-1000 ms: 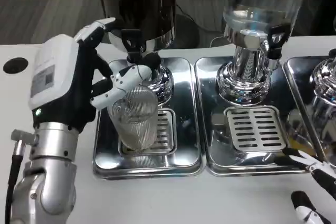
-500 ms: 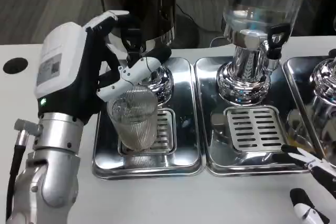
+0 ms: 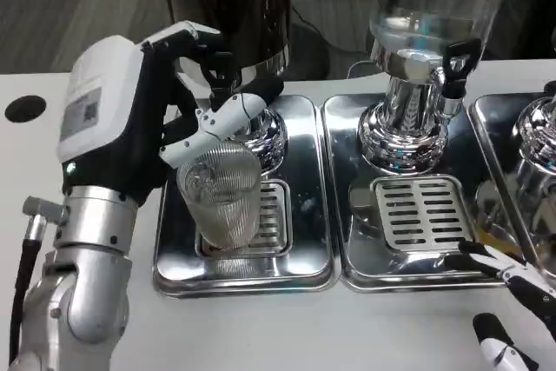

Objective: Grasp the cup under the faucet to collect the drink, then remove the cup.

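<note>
Left robot hand partly closed above the ribbed glass cup on the steel drip tray, white table; right robot hand lower right, grip unclear.

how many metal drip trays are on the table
3. The left drip tray holds the ribbed cup under the dark dispenser, the middle drip tray sits under the clear dispenser, and the third drip tray is cut off at the right edge.

No text can be read. The white back of the left hand has a grey label w/ a small square code and some fine lines of print, but too small and blurred to read. No brand or nr. legible elsewhere.
</note>
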You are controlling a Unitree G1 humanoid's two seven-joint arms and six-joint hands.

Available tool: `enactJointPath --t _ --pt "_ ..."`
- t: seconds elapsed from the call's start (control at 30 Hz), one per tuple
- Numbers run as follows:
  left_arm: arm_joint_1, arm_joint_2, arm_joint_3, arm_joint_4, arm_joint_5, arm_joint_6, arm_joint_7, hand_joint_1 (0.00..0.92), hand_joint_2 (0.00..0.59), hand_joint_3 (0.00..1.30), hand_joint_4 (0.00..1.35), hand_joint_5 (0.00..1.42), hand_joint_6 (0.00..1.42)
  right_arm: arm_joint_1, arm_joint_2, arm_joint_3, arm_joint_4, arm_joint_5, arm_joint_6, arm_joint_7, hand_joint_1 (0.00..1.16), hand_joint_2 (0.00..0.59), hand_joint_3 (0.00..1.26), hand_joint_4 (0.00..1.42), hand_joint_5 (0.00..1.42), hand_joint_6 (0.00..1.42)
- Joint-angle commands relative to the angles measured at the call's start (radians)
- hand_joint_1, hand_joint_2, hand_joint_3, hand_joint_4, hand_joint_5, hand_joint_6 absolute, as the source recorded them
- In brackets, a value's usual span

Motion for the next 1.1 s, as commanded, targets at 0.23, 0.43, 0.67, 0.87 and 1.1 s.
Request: enactJointPath --t 0.23,0.43,0.67,0.87,1.1 --pt "0.02 0.012 -0.003 -0.016 0.003 -0.021 -0.023 0.082 0.07 0.56 0.54 0.94 0.77 -0.006 0.003 0.003 0.005 -0.005 0.001 0.001 0.43 0.443 0.27 0.13 0.11 0.0" --pt "0.052 0.019 -0.004 -0.03 0.001 -0.033 -0.03 0.082 0.07 0.57 0.54 0.94 0.77 -0.009 0.005 0.01 -0.001 -0.006 0.006 0.002 0.43 0.443 0.27 0.13 0.11 0.0" --pt "0.075 0.021 -0.005 -0.03 -0.002 -0.05 -0.034 0.082 0.07 0.57 0.54 0.94 0.79 -0.009 0.007 0.012 -0.012 -0.01 0.012 0.002 0.43 0.443 0.27 0.13 0.11 0.0" --pt "0.082 0.019 -0.012 -0.028 0.0 -0.056 -0.039 0.082 0.07 0.57 0.54 0.94 0.79 -0.002 0.007 0.01 -0.013 -0.008 0.009 0.001 0.43 0.443 0.27 0.13 0.11 0.0" --pt "0.087 0.017 -0.014 -0.033 0.002 -0.056 -0.04 0.082 0.07 0.57 0.54 0.94 0.79 0.002 0.006 0.009 -0.016 -0.009 0.005 0.001 0.43 0.443 0.27 0.13 0.11 0.0"
